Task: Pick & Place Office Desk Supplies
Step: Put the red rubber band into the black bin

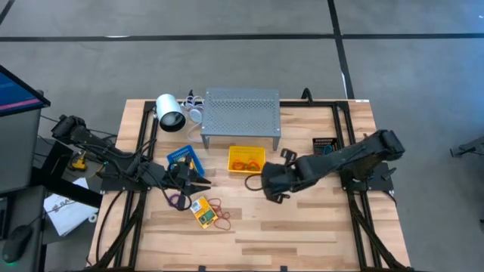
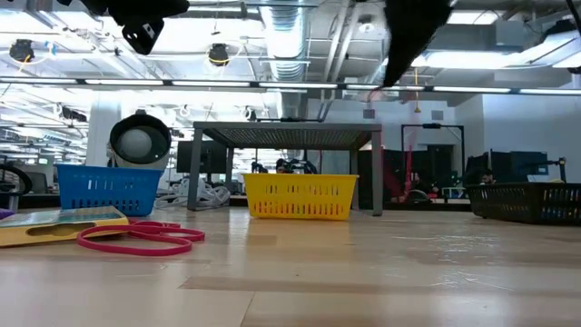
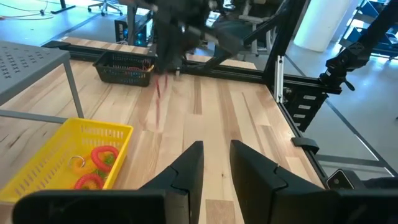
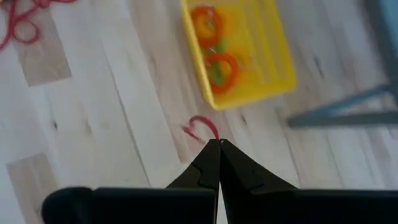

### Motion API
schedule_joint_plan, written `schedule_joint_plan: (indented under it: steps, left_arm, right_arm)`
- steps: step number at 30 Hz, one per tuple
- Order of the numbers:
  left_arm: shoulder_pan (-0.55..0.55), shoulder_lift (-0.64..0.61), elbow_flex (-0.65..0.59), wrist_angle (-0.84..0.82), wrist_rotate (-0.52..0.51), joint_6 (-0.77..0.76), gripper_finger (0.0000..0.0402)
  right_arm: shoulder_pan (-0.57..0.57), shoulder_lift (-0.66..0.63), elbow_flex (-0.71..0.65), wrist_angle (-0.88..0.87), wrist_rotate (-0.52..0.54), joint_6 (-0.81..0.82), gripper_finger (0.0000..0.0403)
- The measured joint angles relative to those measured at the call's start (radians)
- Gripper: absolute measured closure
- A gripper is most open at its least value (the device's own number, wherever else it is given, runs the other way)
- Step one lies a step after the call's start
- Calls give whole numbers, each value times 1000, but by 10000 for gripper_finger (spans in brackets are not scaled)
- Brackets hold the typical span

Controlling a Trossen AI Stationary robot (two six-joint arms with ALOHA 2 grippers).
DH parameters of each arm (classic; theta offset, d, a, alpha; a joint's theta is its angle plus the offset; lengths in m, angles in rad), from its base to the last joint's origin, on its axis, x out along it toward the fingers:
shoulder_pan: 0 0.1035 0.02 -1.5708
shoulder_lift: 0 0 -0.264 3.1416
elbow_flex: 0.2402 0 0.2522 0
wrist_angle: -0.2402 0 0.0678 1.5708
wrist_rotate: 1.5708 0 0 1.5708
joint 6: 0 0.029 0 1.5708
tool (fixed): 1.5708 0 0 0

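Observation:
My right gripper (image 4: 218,144) hangs above the table near the yellow bin's (image 1: 246,159) near edge, shut on a red rubber band (image 4: 202,129). Orange and red bands lie in that bin. A yellow-green crayon box (image 1: 203,212) lies flat on the table with red and orange bands (image 1: 221,216) beside it and a purple band (image 1: 178,201) to its left. My left gripper (image 3: 216,163) stays near the blue bin (image 1: 185,159), its fingers slightly apart with nothing between them. My right gripper pinches the red rubber band between its two fingertips, at one point of the loop (image 4: 213,138). The fingers slant down from the table's right. The band (image 3: 159,99) hangs slack below them, and it looks clear of the table.
A grey perforated shelf (image 1: 240,117) stands behind the yellow bin. A black bin (image 1: 325,146) with bands sits at the right under my right arm. A white cylinder (image 1: 171,113) lies at the far left. Apart from the crayon box and the bands beside it, the near half of the table (image 1: 302,227) is bare wood.

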Motion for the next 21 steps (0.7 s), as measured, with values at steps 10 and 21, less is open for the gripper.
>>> schedule_joint_plan:
  steps: [10,21]
  left_arm:
    - [1,0,0,0,0,-5,325]
    - [1,0,0,-11,0,-5,325]
  right_arm:
    - [-32,-165,0,-325,53,198,403]
    - [-117,-330,-5,-482,30,274,403]
